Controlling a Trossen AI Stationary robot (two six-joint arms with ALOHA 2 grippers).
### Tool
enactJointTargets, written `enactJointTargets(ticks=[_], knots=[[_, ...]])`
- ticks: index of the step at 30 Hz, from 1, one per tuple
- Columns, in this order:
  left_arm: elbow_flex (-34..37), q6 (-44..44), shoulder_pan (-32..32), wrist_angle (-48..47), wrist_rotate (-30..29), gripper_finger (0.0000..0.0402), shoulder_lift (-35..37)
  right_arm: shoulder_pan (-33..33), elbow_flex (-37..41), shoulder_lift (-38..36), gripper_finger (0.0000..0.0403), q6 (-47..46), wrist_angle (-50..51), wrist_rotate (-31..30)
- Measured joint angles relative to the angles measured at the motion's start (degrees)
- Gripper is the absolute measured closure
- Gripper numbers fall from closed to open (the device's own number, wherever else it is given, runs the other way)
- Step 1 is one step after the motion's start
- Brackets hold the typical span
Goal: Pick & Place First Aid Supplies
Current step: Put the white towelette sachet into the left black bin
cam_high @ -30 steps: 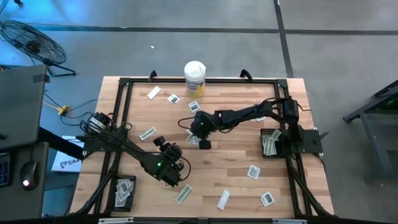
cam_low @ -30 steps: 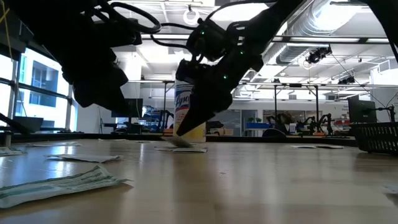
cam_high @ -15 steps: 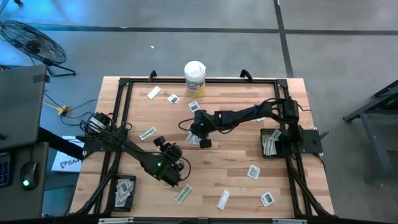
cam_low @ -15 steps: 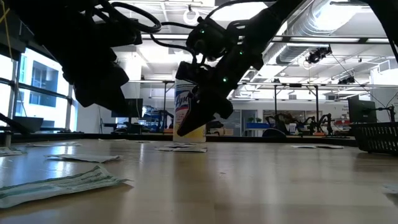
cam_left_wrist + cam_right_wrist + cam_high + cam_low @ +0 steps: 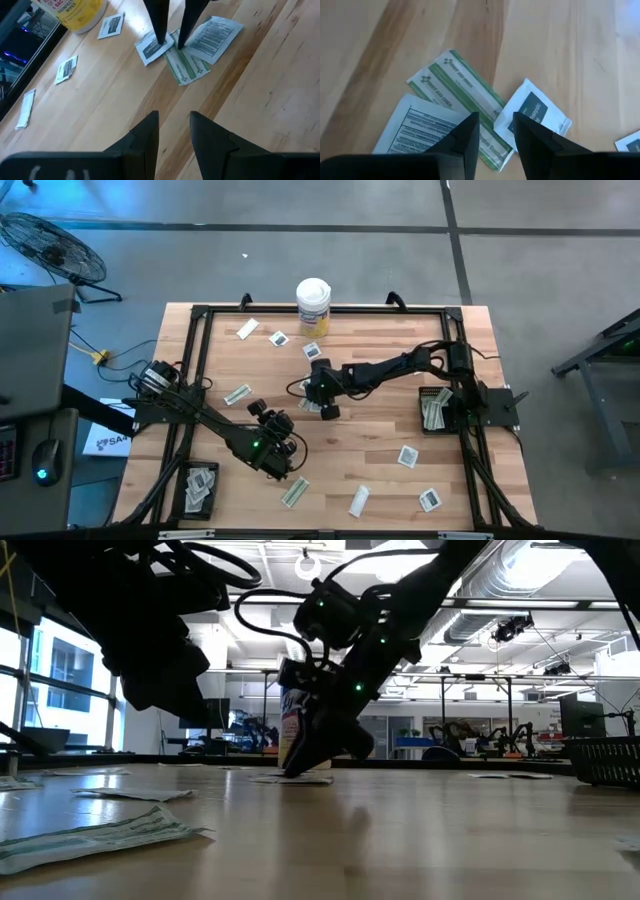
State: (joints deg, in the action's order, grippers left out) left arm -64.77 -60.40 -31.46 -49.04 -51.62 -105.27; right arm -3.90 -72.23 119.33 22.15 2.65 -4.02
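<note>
A small pile of first aid packets (image 5: 308, 404) lies mid-table: a pale-green oblong wrapper (image 5: 455, 90), a square white sachet with a dark mark (image 5: 536, 113) and a white printed packet (image 5: 417, 125). My right gripper (image 5: 496, 131) stands over the pile, pointing down with its fingers a little apart. It also shows in the left wrist view (image 5: 171, 44) and the low view (image 5: 300, 765). My left gripper (image 5: 172, 131) is open and empty above bare wood, to the left of the pile (image 5: 282, 422). My right gripper comes at the pile from above. One fingertip (image 5: 162, 41) is down on the white sachet's corner (image 5: 150, 50), the other (image 5: 180, 44) at the green wrapper's edge (image 5: 186, 67). Nothing is pinched between them. The packets lie flat on the table.
A tall white canister with a yellow label (image 5: 313, 305) stands at the far edge. Loose packets lie near it (image 5: 279, 337) and along the near side (image 5: 358, 500). A black tray with packets sits near left (image 5: 200, 485) and another at the right (image 5: 433, 410).
My right gripper has come down onto the pile and tipped more upright, shifting slightly toward the table's left edge. The packet that was tilted up at its fingertips now lies flat on the pile.
</note>
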Motion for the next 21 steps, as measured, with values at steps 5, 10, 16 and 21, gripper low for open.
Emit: enactJointTargets(ticks=[5, 10, 16, 21], knots=[[0.00, 0.02, 0.00, 0.06, -0.01, 0.0296, 0.00, -1.02, -0.11, 0.41, 0.0291, -1.51, -0.20, 0.55], [0.00, 0.11, 0.00, 0.11, -0.01, 0.0296, 0.00, -3.88, -0.23, 1.66, 0.0296, -8.04, -0.58, 0.24], [0.00, 0.15, 0.00, 0.55, -0.06, 0.0296, 0.00, -8.31, -0.46, 5.10, 0.0319, -17.14, -1.99, 5.00], [0.00, 0.15, 0.00, 0.63, -0.10, 0.0296, 0.00, -10.08, -0.63, 7.35, 0.0343, -18.49, -4.36, 6.78]])
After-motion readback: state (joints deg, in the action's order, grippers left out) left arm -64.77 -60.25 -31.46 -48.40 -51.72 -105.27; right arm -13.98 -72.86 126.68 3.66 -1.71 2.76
